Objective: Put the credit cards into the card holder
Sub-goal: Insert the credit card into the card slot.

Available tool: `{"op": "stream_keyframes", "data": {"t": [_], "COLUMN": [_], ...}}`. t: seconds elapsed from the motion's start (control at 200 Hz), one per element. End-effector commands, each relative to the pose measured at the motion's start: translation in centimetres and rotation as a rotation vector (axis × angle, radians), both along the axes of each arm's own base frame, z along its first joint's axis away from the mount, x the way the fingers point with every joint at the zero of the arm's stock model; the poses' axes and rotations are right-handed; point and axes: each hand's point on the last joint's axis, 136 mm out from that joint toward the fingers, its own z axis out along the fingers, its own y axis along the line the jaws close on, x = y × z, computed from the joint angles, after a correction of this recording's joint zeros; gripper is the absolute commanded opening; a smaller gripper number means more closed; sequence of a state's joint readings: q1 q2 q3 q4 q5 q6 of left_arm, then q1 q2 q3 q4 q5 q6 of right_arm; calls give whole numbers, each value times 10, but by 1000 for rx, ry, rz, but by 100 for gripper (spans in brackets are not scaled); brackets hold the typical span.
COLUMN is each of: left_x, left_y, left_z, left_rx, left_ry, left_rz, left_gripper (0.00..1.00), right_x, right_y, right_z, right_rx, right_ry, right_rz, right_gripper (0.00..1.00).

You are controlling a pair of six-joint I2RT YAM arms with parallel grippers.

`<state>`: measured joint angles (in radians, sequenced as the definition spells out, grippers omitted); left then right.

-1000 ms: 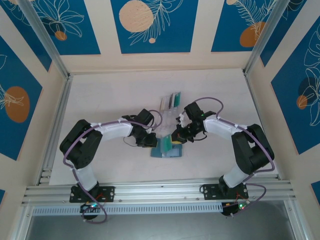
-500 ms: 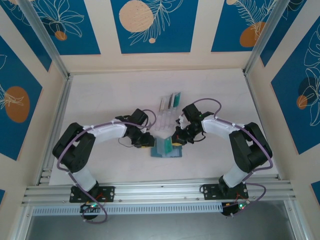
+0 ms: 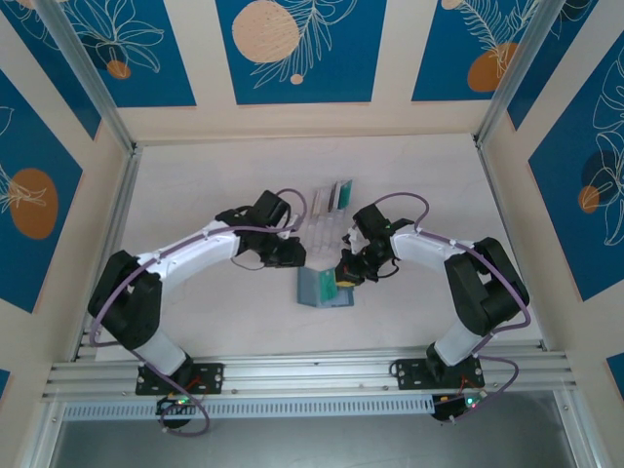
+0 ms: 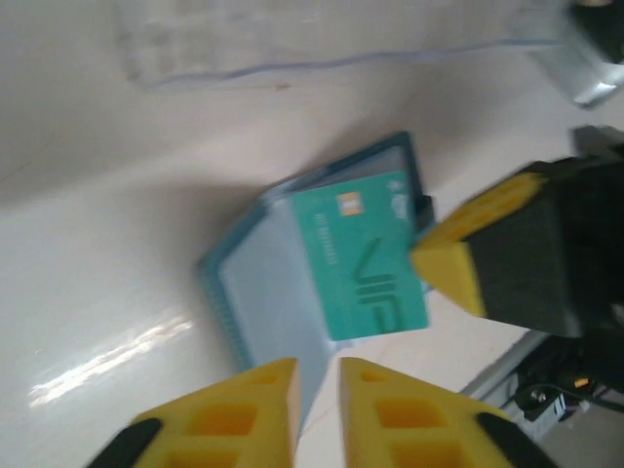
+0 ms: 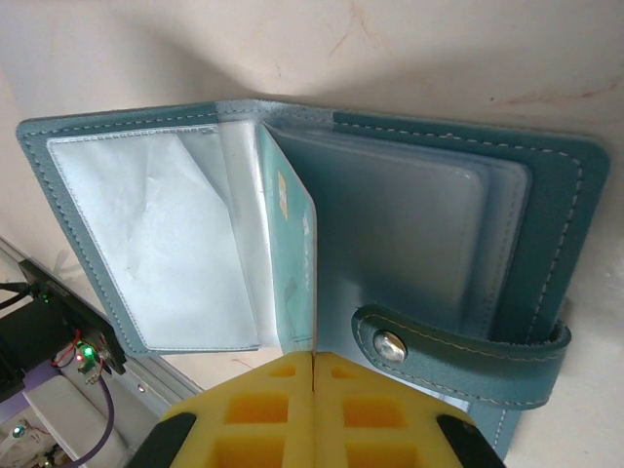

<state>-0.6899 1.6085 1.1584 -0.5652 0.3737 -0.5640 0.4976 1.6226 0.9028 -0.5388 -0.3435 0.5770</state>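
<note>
The card holder (image 3: 322,290) lies open on the table, teal with pale see-through pockets (image 5: 156,244). A teal credit card (image 4: 366,255) sticks out of one pocket leaf. Seen from the right wrist, that card (image 5: 295,263) stands edge-on and runs between the fingertips of my right gripper (image 5: 314,356), which is shut on it. My right gripper (image 3: 343,270) sits at the holder's far right corner. My left gripper (image 3: 291,255) hovers just left of the holder. Its jaws (image 4: 317,369) stand a narrow gap apart with nothing between them. More credit cards (image 3: 339,195) stand in a clear rack.
The clear acrylic slotted rack (image 3: 325,222) stands just beyond the holder, between the two arms. The holder's snap strap (image 5: 458,346) lies across its right half. An aluminium rail (image 3: 312,375) runs along the near table edge, and frame posts stand at the sides.
My left gripper has let go at the holder, drawn almost straight up, and its jaws have narrowed again. The right gripper has stayed at the holder.
</note>
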Motion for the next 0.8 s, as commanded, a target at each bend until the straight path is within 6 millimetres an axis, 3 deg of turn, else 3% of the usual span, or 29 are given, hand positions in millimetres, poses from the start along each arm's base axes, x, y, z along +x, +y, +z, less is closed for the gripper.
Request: {"op": "stream_keyframes", "data": {"t": [0.0, 0.16, 0.405, 0.795], "left_x": [-10, -15, -28, -40], "left_y": [-12, -11, 10, 38], "left_z": [-15, -39, -79, -111], "left_rx": [31, 69, 174, 289], "left_ry": [48, 81, 134, 170], "left_rz": [-55, -70, -82, -104], "left_gripper": [8, 7, 7, 7], "right_x": [-7, -6, -6, -9], "right_y": [-1, 0, 0, 0], "right_z": [-2, 4, 9, 13], "right_rx": [-17, -7, 31, 222], "right_ry": [24, 10, -1, 19], "right_rz": [13, 14, 15, -2], "right_gripper": [0, 0, 0, 0]}}
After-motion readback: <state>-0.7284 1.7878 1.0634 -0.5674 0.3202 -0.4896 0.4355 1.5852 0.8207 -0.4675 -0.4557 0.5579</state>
